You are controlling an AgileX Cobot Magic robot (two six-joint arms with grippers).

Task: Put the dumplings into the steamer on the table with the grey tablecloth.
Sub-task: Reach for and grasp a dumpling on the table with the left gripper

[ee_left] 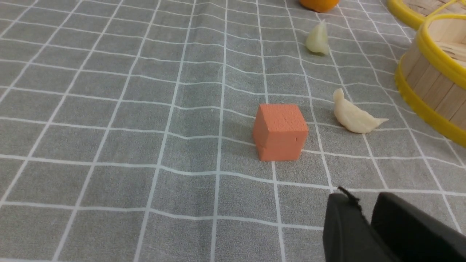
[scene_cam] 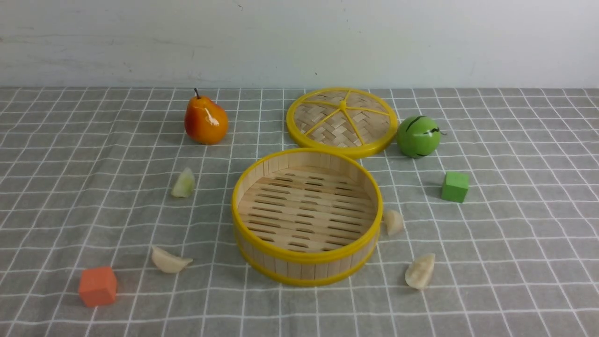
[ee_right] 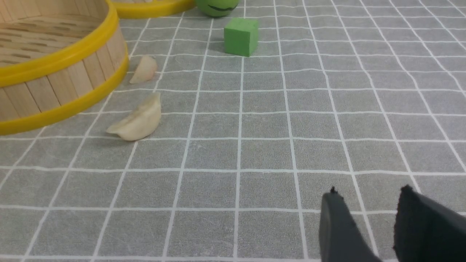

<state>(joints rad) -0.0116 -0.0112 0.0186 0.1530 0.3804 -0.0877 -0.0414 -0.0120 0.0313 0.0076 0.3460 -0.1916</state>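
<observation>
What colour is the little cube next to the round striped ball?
The cube is plain green, clearest in the right wrist view.

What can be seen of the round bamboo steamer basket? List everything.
The round bamboo steamer basket stands upright and open on the grey grid-lined tablecloth. Yellow rims band the top and bottom of its wall of upright wooden slats; its slotted floor holds nothing. A cream crescent dumpling lies by its right side; contact is unclear.
</observation>
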